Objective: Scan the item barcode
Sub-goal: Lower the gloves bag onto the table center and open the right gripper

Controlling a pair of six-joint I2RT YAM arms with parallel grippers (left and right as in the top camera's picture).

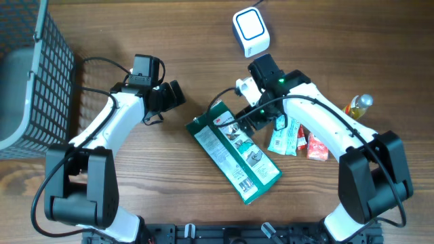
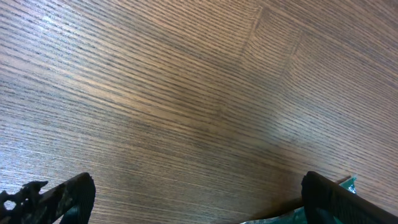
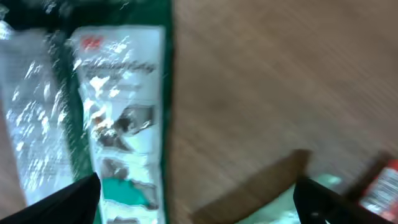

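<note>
So the green retail package is lying flat on the wooden table, pretty much dead center. It's turned on a diagonal, with one end up and to the left and the other end down toward the front edge. The printed side faces up. There's a white label panel with a red logo and some product pictures, but it's too blurry in the right wrist view to read, and I can spot a barcode at the package's lower end.

The right gripper is right over the package's upper end. From its own camera the fingers are spread wide and not gripping anything. The package sits below, off to one side.

The left gripper is off to the package's upper left, close but not touching. It's spread wide too, with only bare wood between the fingers. A tiny bit of green plastic peeks in at the bottom edge of that view.

The white barcode scanner is at the back of the table, beyond the right arm and well apart from the package.

On the right side there are a couple of teal-and-white pouches, with a red packet just beside them. A small yellow bottle is a bit further out. A grey wire basket sits at the far left.
</note>
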